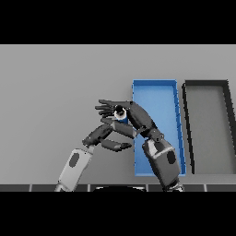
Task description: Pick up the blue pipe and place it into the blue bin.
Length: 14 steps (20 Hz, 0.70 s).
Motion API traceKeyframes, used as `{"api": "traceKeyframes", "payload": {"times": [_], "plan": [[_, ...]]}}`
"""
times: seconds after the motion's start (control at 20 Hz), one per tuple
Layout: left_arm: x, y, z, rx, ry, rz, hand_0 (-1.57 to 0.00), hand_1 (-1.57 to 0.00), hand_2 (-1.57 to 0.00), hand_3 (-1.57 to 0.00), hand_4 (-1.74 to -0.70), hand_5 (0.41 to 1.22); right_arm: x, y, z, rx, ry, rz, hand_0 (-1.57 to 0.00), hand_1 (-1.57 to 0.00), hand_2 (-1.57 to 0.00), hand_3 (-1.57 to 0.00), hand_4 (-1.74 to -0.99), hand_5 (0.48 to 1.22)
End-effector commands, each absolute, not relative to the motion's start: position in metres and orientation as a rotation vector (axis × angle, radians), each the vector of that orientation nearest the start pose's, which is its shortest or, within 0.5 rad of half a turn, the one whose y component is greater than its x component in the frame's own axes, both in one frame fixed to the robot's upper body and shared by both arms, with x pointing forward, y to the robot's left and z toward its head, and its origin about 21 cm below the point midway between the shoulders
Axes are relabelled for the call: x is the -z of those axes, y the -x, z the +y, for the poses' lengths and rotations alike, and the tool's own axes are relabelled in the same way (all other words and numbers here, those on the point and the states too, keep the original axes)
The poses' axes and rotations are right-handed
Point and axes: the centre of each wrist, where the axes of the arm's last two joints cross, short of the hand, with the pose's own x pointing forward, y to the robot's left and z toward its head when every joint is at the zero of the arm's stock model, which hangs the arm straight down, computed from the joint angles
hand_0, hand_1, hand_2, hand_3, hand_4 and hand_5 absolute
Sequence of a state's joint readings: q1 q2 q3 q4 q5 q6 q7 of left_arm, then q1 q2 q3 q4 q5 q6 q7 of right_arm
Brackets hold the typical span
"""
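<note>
Right hand (120, 110) sits just left of the blue bin's (156, 84) left wall, arm coming up from the lower edge across the bin's lower right part. Its fingers stick out to the left, and the pipe (121, 112) is wedged in the hand — only a small blue bit with a pale ring end shows, so fingers and thumb look wrapped round it. Pipe is above the table (55, 92), not in the bin, just outside its left edge. Left hand (102, 133) is below and just beside the right hand — fingers relaxed, holding nothing. Black bin (207, 84) stands right of the blue one, close alongside.
</note>
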<state>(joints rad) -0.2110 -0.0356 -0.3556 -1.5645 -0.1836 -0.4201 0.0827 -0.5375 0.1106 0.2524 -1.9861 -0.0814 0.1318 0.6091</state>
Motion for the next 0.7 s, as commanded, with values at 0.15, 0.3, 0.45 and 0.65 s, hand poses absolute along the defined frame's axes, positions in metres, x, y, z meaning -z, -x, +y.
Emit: {"api": "traceKeyframes", "payload": {"times": [0.15, 0.3, 0.45, 0.65], "plan": [[-0.047, -0.272, 0.109, 0.871, 0.450, -1.548, 0.00, 0.00, 0.00, 0.00, -0.91, 0.435, -0.278, -0.266, -0.122, -0.514, -0.502, -1.960, -1.57, -1.57, -1.57, -1.57, -1.741, 1.221], [-0.050, -0.272, 0.109, 0.869, 0.436, -1.549, 0.00, 0.00, 0.00, 0.00, -0.90, 0.430, -0.310, -0.275, -0.151, -0.388, -0.321, -2.050, -1.57, -1.57, -1.57, -1.57, -1.741, 1.221], [-0.047, -0.271, 0.112, 0.884, 0.436, -1.538, 0.00, 0.00, 0.00, 0.00, -0.89, 0.421, -0.315, -0.288, -0.183, -0.280, -0.201, -2.013, -1.57, -1.57, -1.57, -1.57, -1.741, 1.221], [-0.049, -0.270, 0.114, 0.888, 0.426, -1.570, 0.00, 0.00, 0.00, 0.00, -0.88, 0.412, -0.300, -0.289, -0.231, -0.193, -0.036, -1.938, -1.57, -1.57, -1.57, -1.57, -1.741, 1.221]]}}
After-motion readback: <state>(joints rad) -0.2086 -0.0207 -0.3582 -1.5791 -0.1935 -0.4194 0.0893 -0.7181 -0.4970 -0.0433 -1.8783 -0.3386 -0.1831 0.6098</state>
